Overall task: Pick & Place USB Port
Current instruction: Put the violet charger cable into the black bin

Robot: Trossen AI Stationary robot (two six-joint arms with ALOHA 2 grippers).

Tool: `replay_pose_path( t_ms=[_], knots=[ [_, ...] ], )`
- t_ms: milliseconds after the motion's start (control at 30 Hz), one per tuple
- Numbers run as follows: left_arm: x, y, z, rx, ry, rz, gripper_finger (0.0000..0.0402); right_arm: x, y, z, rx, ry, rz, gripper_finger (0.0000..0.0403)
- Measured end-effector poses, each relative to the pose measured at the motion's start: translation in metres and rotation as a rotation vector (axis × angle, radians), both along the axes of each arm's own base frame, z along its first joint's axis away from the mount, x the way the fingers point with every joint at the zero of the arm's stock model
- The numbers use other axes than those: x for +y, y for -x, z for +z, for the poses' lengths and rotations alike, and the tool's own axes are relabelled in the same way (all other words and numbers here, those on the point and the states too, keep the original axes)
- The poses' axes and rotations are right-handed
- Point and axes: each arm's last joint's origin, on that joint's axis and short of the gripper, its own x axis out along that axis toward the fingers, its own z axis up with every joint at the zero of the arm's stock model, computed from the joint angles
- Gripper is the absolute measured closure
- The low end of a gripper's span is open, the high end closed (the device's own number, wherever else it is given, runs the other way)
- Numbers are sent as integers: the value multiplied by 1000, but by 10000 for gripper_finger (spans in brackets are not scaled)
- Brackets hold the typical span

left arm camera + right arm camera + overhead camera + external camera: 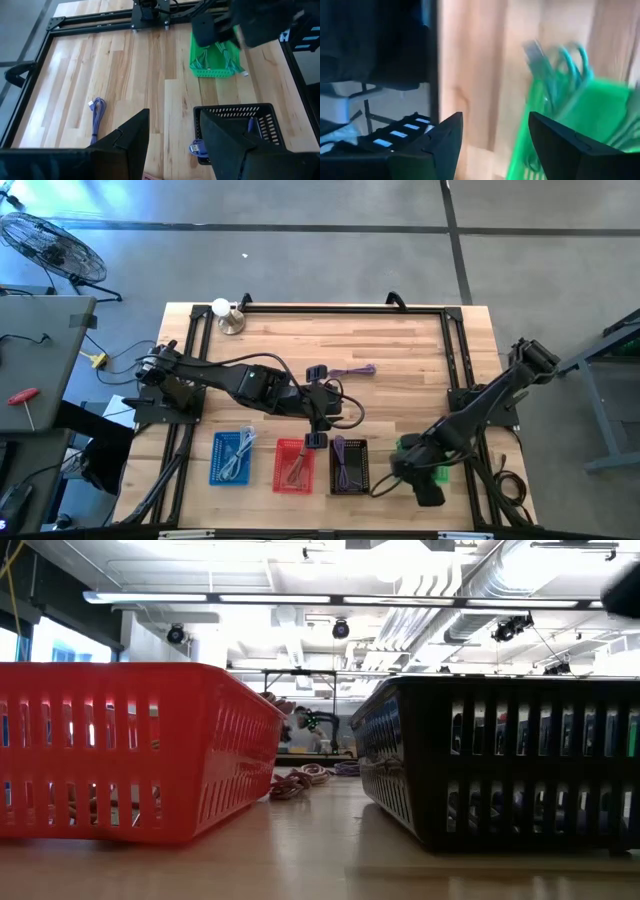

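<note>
A purple USB cable (352,370) lies loose on the wood toward the table's far side; it also shows in the left wrist view (96,112) and, between two baskets, in the low view (300,780). My left gripper (330,415) hangs open above the table's middle, nothing between its fingers, short of the black basket (240,125). My right gripper (420,480) stands open over the green basket (570,130) at the near right, with green cables (560,65) in it and nothing in its jaws.
A blue basket (232,457), a red basket (293,465) and the black basket (348,465), which holds purple cables, stand in a row along the near edge. A lamp (226,313) stands at the far left corner. A black frame (455,350) borders the table.
</note>
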Motion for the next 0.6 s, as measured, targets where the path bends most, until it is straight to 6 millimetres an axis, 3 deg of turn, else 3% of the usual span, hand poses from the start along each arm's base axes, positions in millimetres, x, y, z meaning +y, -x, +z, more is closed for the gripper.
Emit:
replay_pose_path(
  t_ms=[167,267,433,533,600],
  knots=[
    [0,1,-2,22,-6,0,231,7,-12,42,-184,-2,119,183],
    [2,7,-1,57,13,16,231,6,-16,69,-332,104,200,183],
    [3,25,-4,187,101,60,232,-10,-18,97,-543,608,270,183],
    [4,41,-7,294,102,118,232,-29,-27,109,-609,907,242,183],
    [6,49,-7,346,90,166,232,-46,-36,115,-606,1015,203,183]
  ],
)
